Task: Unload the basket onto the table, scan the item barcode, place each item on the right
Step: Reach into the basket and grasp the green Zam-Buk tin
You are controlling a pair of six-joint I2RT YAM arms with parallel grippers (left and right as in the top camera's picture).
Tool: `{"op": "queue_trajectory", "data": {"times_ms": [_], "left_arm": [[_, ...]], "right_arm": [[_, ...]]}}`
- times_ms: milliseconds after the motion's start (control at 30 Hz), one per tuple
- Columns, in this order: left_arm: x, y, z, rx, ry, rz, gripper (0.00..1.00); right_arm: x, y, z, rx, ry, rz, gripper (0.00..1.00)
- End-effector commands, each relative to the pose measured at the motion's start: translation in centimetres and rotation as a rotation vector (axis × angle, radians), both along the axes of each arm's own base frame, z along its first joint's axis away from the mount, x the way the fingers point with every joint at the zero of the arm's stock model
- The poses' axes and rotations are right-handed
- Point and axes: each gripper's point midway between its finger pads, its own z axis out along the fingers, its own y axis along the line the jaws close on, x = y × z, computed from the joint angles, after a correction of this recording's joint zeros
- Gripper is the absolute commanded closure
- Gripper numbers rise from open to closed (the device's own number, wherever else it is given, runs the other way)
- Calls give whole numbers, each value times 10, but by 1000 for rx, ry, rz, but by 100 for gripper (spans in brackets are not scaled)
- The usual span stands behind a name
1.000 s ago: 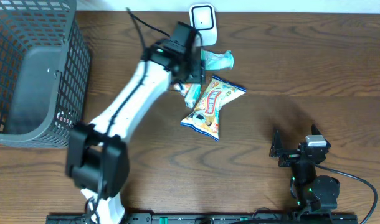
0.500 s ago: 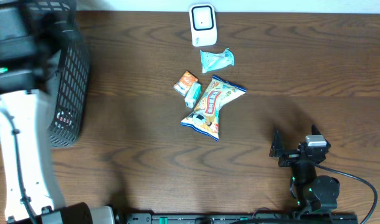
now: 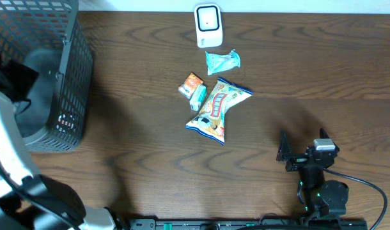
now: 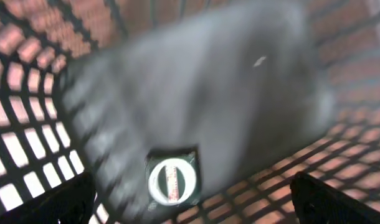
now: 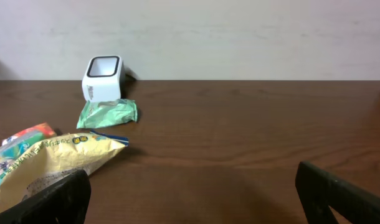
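Overhead: a dark grey mesh basket [image 3: 73, 76] stands at the left end of the brown wooden table [image 3: 137, 147], well apart from the white box-shaped scanner [image 3: 208, 25] and the yellow snack bag [image 3: 218, 110]; my right pincer [image 3: 301, 144] rests near the front edge, spread wide, empty. Left wrist: my left pincer [image 4: 191, 196], spread wide and grasping nothing, hangs over a small dark square packet with a white ring [image 4: 171, 183] lying on the basket floor, blurred. Right wrist: scanner far, bag nearest.
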Motion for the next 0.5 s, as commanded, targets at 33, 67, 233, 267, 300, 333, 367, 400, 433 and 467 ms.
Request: {"op": "queue_trajectory", "data": {"times_ms": [33, 67, 233, 267, 300, 333, 367, 400, 433, 467], "left_arm": [[-6, -11, -37, -90, 107, -7, 2], [-8, -13, -45, -106, 135, -8, 2], [-18, -19, -79, -182, 255, -7, 2], [-20, -20, -85, -192, 277, -14, 2], [-21, -21, -91, -203, 295, -17, 2], [-22, -22, -99, -219, 320, -17, 2], [-23, -22, -104, -226, 332, -17, 2], [-23, -22, -109, -234, 345, -17, 2], [-24, -23, -114, -243, 357, -16, 2], [-24, -23, -117, -250, 368, -16, 2]], "right_arm": [[0, 0, -1, 10, 2, -3, 1], [0, 0, -1, 10, 2, -3, 1], [0, 0, -1, 10, 1, -3, 1], [0, 0, -1, 10, 1, -3, 1], [0, 0, -1, 10, 1, -3, 1], [0, 0, -1, 10, 2, -3, 1], [0, 0, -1, 10, 1, -3, 1], [0, 0, -1, 10, 2, -3, 1], [0, 0, -1, 10, 1, -3, 1], [0, 0, -1, 10, 2, -3, 1]]}}
